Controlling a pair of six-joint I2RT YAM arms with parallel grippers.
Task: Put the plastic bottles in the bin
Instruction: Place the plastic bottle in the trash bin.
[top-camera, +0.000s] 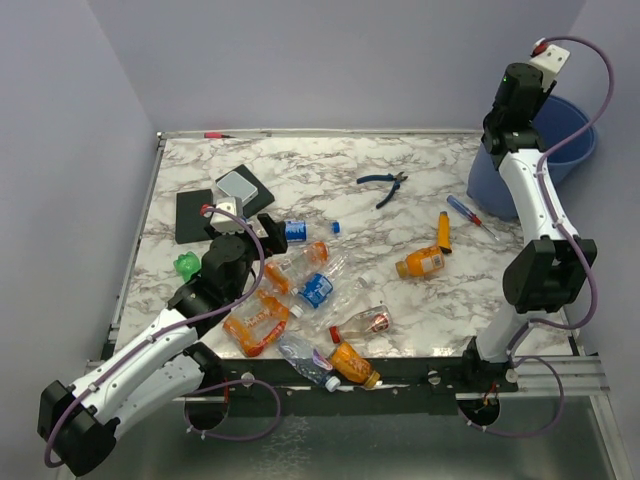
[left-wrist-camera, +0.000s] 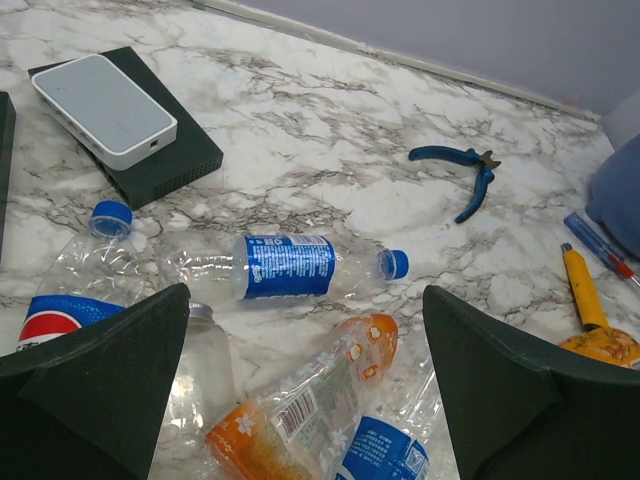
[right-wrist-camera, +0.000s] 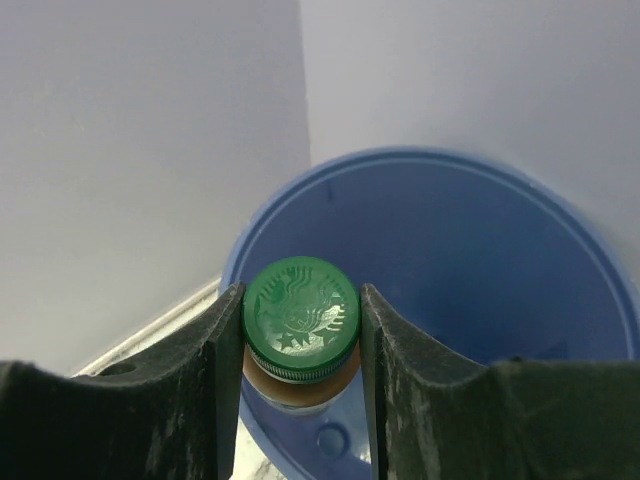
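Observation:
My right gripper (right-wrist-camera: 300, 300) is opening around the green cap of a brownish bottle (right-wrist-camera: 300, 312), upright over the open blue bin (right-wrist-camera: 480, 260). In the top view the bin (top-camera: 572, 140) stands at the far right behind that arm. My left gripper (left-wrist-camera: 305, 300) is open and empty above a cluster of lying bottles: a blue-labelled one (left-wrist-camera: 290, 266), an orange flowered one (left-wrist-camera: 310, 400) and a Pepsi one (left-wrist-camera: 75, 290). In the top view, several more bottles (top-camera: 318, 290) lie mid-table, one orange bottle (top-camera: 420, 262) to the right, a green object (top-camera: 186, 264) at the left.
Blue pliers (top-camera: 385, 183), a red-and-blue screwdriver (top-camera: 465, 212) and an orange-handled tool (top-camera: 444, 235) lie between the bottles and the bin. A flat black slab (top-camera: 195, 213) and a white box on a black block (top-camera: 240, 185) sit at the far left.

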